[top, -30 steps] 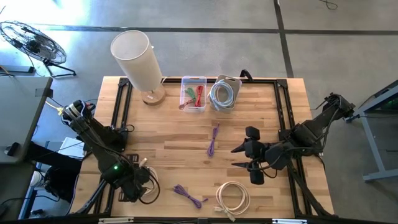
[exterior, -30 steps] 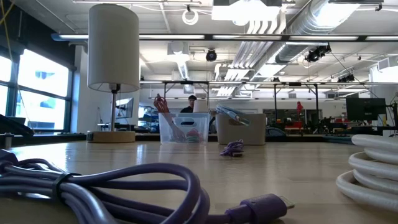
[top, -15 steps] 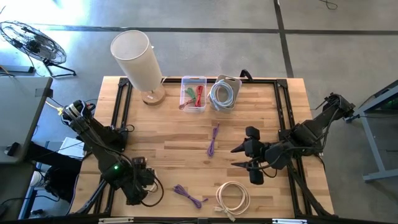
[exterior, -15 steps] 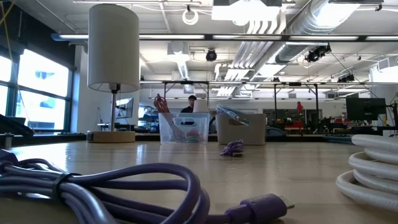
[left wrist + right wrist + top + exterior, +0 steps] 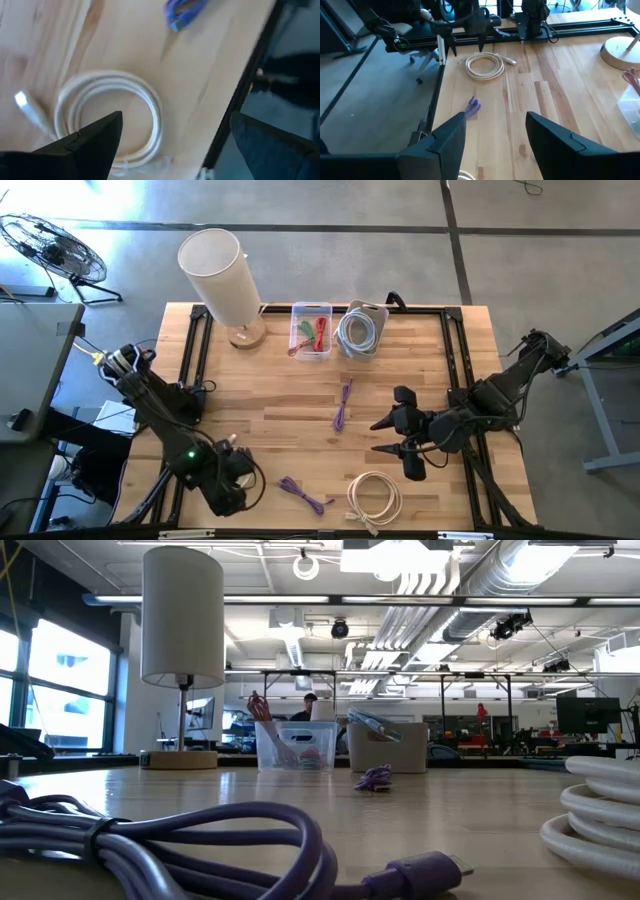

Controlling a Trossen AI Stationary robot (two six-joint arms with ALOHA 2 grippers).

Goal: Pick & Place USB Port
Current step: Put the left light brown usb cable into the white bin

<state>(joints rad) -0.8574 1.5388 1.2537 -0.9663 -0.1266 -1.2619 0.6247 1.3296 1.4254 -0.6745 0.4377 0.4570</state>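
Observation:
A white coiled USB cable (image 5: 107,117) lies flat on the wood right under my left gripper (image 5: 176,117). That gripper is open and hovers at the table's near-left corner (image 5: 232,480), where the arm hides this coil in the high view. A purple cable (image 5: 305,495) lies to its right near the front edge. Its plug (image 5: 430,870) shows in the low view. A second white coil (image 5: 373,498) and another purple cable (image 5: 342,402) lie farther right. My right gripper (image 5: 377,436) is open above the table's right half, fingers pointing left, touching nothing.
A clear bin (image 5: 311,330) with red and green cables and a grey bin (image 5: 360,330) with a pale coiled cable stand at the far edge. A white lamp (image 5: 225,275) stands at the far left. Bare wood lies between the two purple cables.
My left gripper has shifted a little toward the table's near edge and to the right, and turned slightly. The cables have stayed where they were.

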